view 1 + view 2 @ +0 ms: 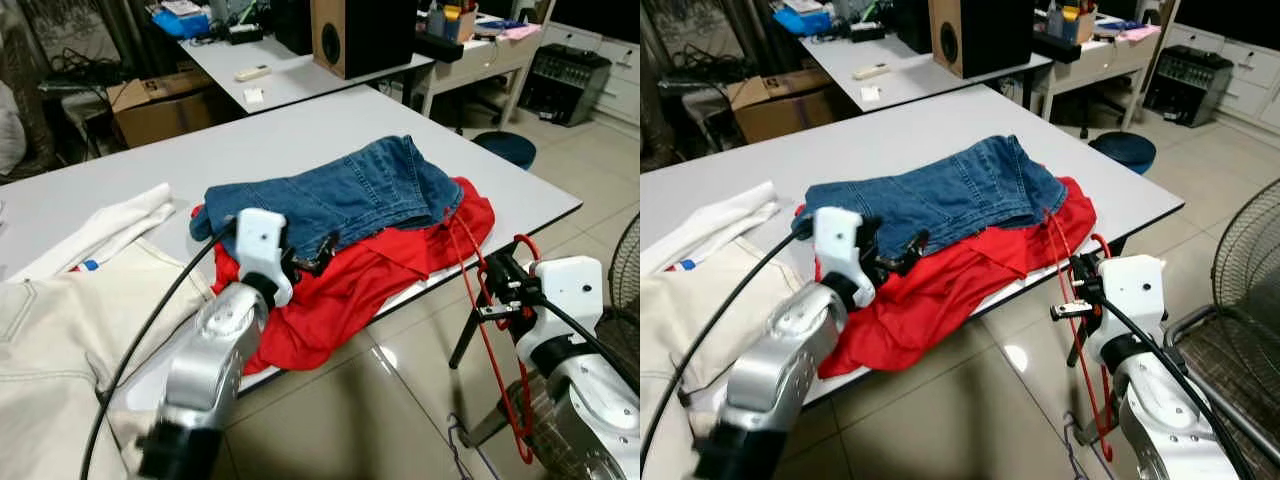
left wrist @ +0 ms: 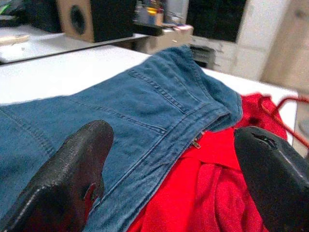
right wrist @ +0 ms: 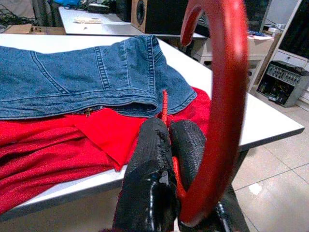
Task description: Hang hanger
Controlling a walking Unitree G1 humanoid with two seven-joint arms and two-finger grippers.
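A red hanger (image 3: 223,96) hangs off the table's front edge, its thin wire reaching up onto the red garment (image 1: 340,290). My right gripper (image 1: 497,292) is shut on the hanger just below its hook, beside the table's front edge. The right wrist view shows both fingers (image 3: 154,179) pressed together around the red wire. Blue jeans (image 1: 350,195) lie folded on top of the red garment on the white table (image 1: 300,135). My left gripper (image 1: 312,262) hovers open over the near edge of the jeans, its fingers (image 2: 67,183) wide apart with nothing between them.
A cream garment (image 1: 60,320) lies on the table's left part. A standing fan (image 1: 1240,260) is close to my right arm. A blue stool (image 1: 505,148) stands past the table's right corner. A second table with a speaker (image 1: 360,35) is behind.
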